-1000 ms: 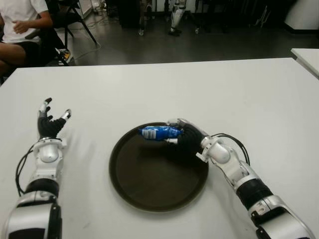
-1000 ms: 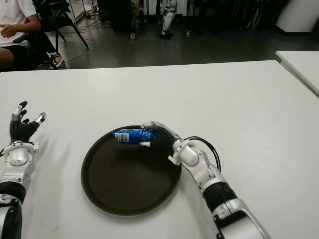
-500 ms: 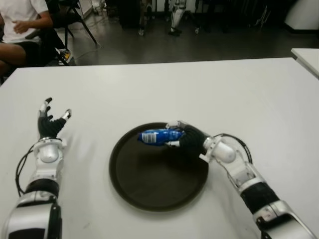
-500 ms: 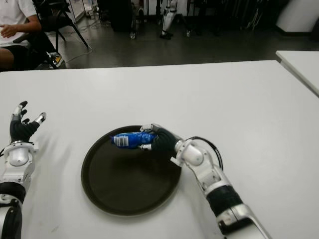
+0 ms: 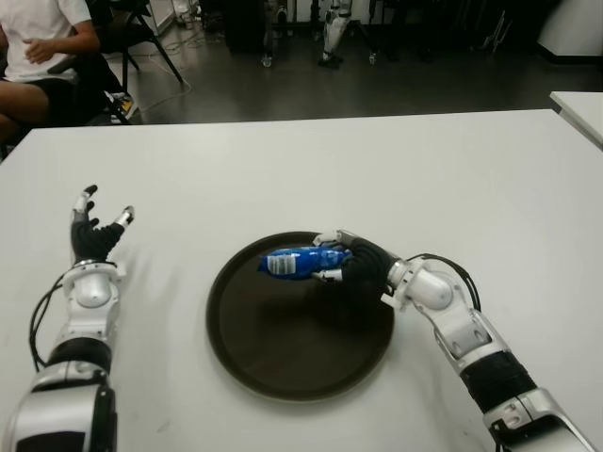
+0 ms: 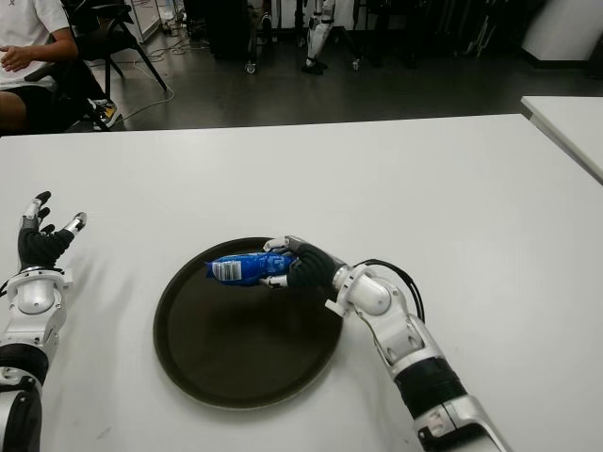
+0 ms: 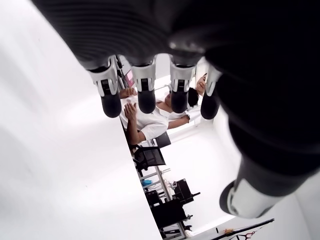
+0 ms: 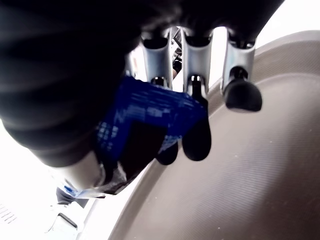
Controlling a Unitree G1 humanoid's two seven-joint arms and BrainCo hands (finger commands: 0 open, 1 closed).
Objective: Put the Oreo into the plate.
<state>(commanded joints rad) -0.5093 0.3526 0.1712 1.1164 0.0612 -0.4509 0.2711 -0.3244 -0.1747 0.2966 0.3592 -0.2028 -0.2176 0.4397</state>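
- Oreo pack [image 5: 300, 261] is small and blue, and the right hand [image 5: 363, 266] holds it over the far part of the plate [image 5: 283, 358].
- I cannot tell if the pack touches the plate or hangs just above it.
- The right hand's fingers [image 8: 196, 135] are curled around one end of the pack, with the thumb on the other side, so the pack is pinched between them.
- The free end of the pack sticks out toward the robot's left, over the dark plate.
- The pack looks light, I think, because one hand holds it by the end with no trouble.
- The wrapper looks thin and crinkly, so it may be a bit slippery.
- The cookies inside could break, so a soft squeeze is best.
- A good place to hold it is around the middle or one end, like now.
- A white patch [image 6: 224, 270] sits on the free end of the pack, but its writing is too small to read.
- No brand name can be read on the wrapper in any view.
- The left hand [image 5: 94, 235] shows over the white table [image 5: 471, 179], well to the left of the plate, with its fingers [image 7: 110, 95] spread and holding nothing.
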